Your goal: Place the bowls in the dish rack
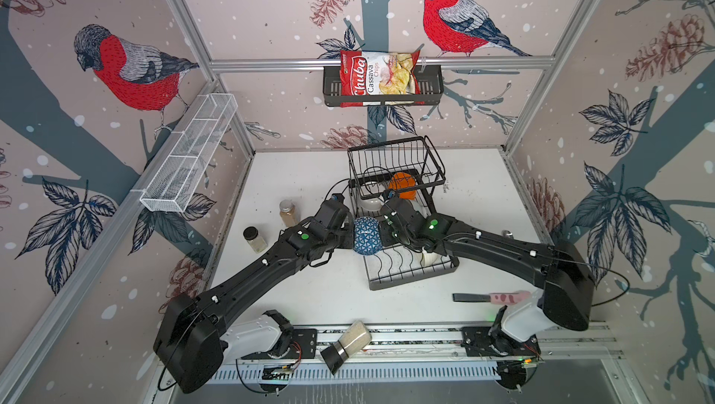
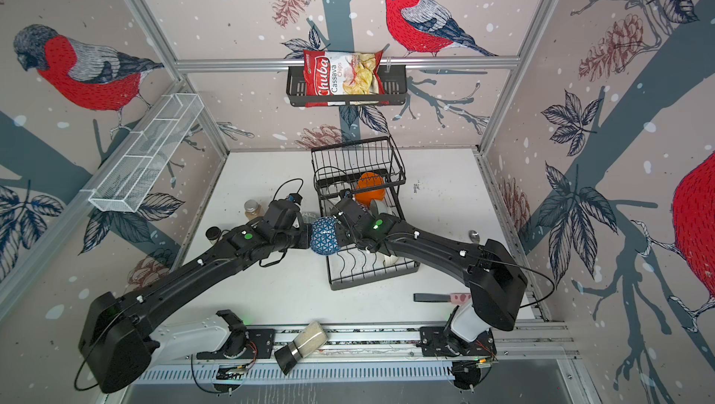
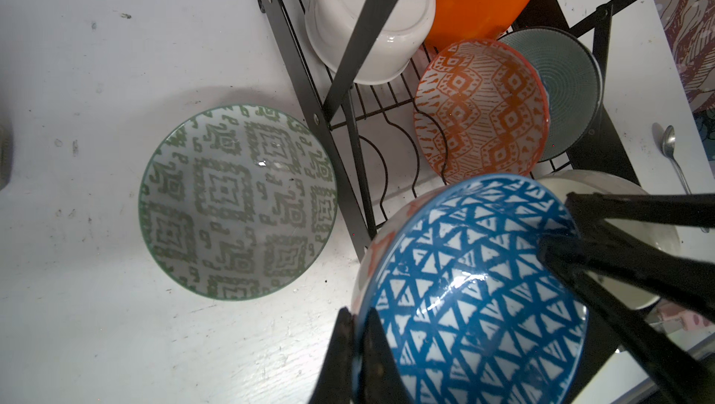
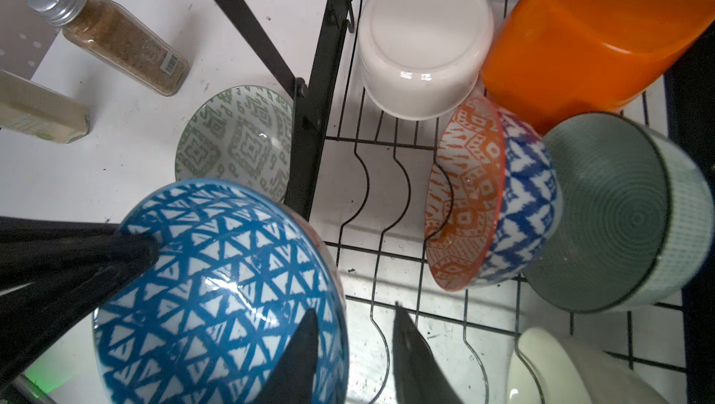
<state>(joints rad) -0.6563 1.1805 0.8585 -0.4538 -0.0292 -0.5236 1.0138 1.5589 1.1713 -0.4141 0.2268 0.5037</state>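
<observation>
- Rim of the blue triangle bowl (image 3: 476,297) is pinched tight between your left fingers (image 3: 344,344), one inside the bowl and one outside.
- Your right fingers (image 4: 301,348) stand apart astride the opposite rim. One lies over the bowl's inside, and the other hangs outside above the rack wires with a gap to the rim.
- In both top views the bowl hangs tilted between your two wrists. It is over the left edge of the dish rack (image 4: 305,143) and partly over the bench (image 3: 77,305).
- The rack's lower tier holds a white bowl (image 4: 425,42) with its base showing and an orange bowl (image 4: 599,34) touching it.
- An orange-red patterned bowl (image 4: 464,197) stands on edge in the wavy dividers, and a teal-grey bowl (image 4: 619,212) lies on its side just behind it.
- A blue-and-white pattern backs the orange-red bowl. You cannot tell whether that is its own outside or another bowl.
- A cream-white bowl (image 1: 429,259) sits at the rack's front end, under your right arm.
- A green patterned bowl (image 3: 238,203) sits upright on the bench, just beside the rack's left rail and outside it.
- Farther left on the bench stand two spice jars (image 1: 288,212), and a spoon (image 1: 507,233) lies right of the rack.
- On the back wall, the black shelf basket (image 1: 433,85) holds a chips bag (image 1: 379,75).
</observation>
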